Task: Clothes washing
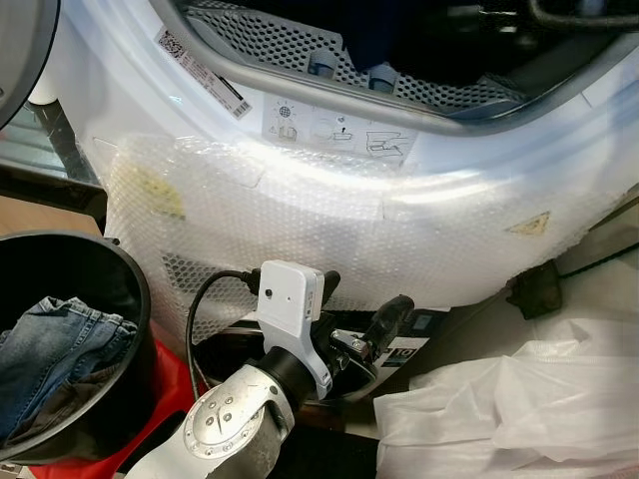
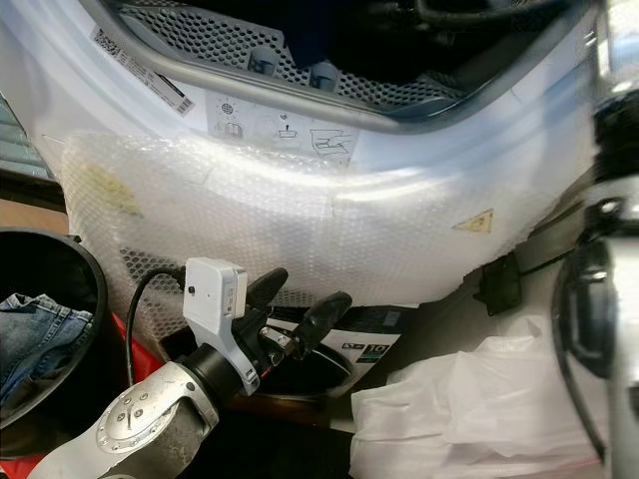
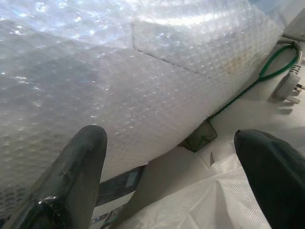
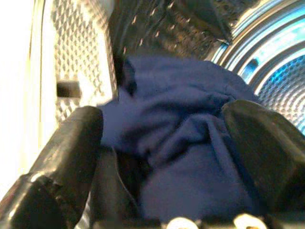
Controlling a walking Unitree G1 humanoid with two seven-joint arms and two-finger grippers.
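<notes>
Right gripper (image 4: 162,143) spread open inside the washer drum (image 4: 81,62) over the blue garment (image 4: 190,143), left gripper (image 1: 364,314) released near the bubble wrap (image 1: 329,210); risk: cloth snags on 1 finger, dragging out.

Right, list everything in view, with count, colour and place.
Washing machine: one, white, front wrapped in bubble wrap, ahead.
Blue garment: one, dark blue, inside the drum.
Basket: one, black, low on the left.
Jeans: one, blue, in the basket.
Plastic sheet: one, white, floor on the right.
Plug: one, white with green cable, on the floor.
Left tool: black fingers, open, near the machine's base.
Right tool: black fingers, open, around the blue garment in the drum.
</notes>
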